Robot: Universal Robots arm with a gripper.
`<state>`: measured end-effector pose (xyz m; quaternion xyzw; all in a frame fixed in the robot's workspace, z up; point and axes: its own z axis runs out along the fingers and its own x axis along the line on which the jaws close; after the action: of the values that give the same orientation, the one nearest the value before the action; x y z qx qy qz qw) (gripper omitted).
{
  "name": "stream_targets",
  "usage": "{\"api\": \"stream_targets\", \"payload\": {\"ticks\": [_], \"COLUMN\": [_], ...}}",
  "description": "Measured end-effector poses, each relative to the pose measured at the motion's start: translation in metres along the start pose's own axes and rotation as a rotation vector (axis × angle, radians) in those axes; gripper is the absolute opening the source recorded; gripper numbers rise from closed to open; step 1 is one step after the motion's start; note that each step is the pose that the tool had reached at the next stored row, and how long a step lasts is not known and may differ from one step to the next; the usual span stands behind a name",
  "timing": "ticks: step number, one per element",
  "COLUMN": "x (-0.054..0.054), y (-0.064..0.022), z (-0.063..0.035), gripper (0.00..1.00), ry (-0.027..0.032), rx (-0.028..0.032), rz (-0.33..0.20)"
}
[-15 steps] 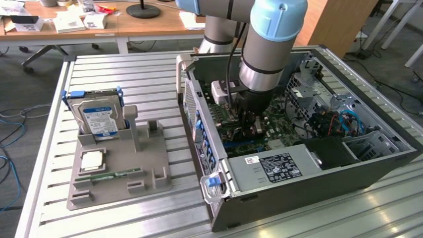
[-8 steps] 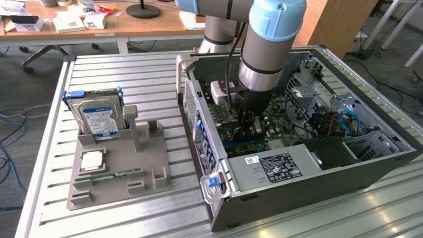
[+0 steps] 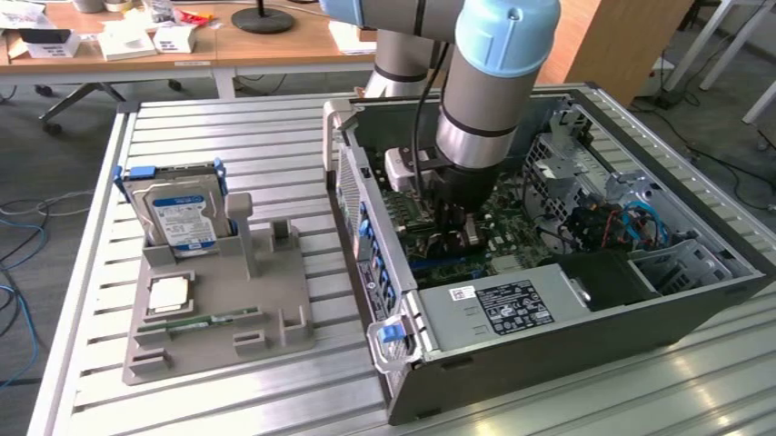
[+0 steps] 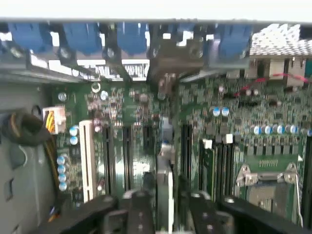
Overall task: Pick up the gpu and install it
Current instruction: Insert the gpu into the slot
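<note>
Pincer [image 4: 165,217] stood partly open, one finger on each side of the gpu [image 4: 165,187], seemingly holding it. Directly beneath, the gpu sat edge-up on the board [image 4: 117,107], long axis running away toward the rear wall. Exterior view, left to right: one drive [image 3: 182,213], one case [image 3: 582,350]; one gpu.

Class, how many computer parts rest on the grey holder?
3: hard drive upright at the far end, processor in the middle, memory stick nearest the camera. None looks hidden.
</note>
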<state>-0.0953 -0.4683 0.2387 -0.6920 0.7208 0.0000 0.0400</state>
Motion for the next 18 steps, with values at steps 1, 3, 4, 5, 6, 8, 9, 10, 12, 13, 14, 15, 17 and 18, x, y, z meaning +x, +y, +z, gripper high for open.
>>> {"api": "stream_targets", "payload": {"ticks": [1, 3, 4, 5, 6, 8, 9, 10, 12, 13, 14, 15, 17, 18], "x": [0.000, 0.000, 0.000, 0.000, 0.000, 0.000, 0.000, 0.000, -0.001, -0.001, -0.001, -0.001, -0.001, -0.002], "y": [-0.0003, -0.0003, -0.0003, -0.0003, -0.0004, -0.0006, -0.0006, -0.0008, -0.0010, -0.0012, -0.0013, -0.0014, -0.0017, -0.0019], "z": [-0.0001, -0.0002, -0.0004, -0.0011, -0.0020, -0.0049, -0.0066, -0.0086, -0.0131, -0.0155, -0.0179, -0.0205, -0.0260, -0.0290], "gripper": [0.33, 0.40, 0.40, 0.40, 0.40, 0.40, 0.40, 0.40, 0.40, 0.40, 0.40, 0.40, 0.40, 0.40], "ry": [0.0002, 0.0004, 0.0004, 0.0009, 0.0006, 0.0006, 0.0004, 0.0005, 0.0005, 0.0005, 0.0004, 0.0005, 0.0004, 0.0004], "rx": [-0.0001, -0.0002, -0.0002, -0.0005, -0.0004, -0.0003, -0.0003, -0.0003, -0.0003, -0.0003, -0.0002, -0.0003, -0.0003, -0.0002], "rz": [-0.001, -0.001, -0.001, -0.001, -0.001, -0.001, -0.001, -0.001, -0.001, -0.001, -0.001, -0.001, -0.001, -0.001]}}
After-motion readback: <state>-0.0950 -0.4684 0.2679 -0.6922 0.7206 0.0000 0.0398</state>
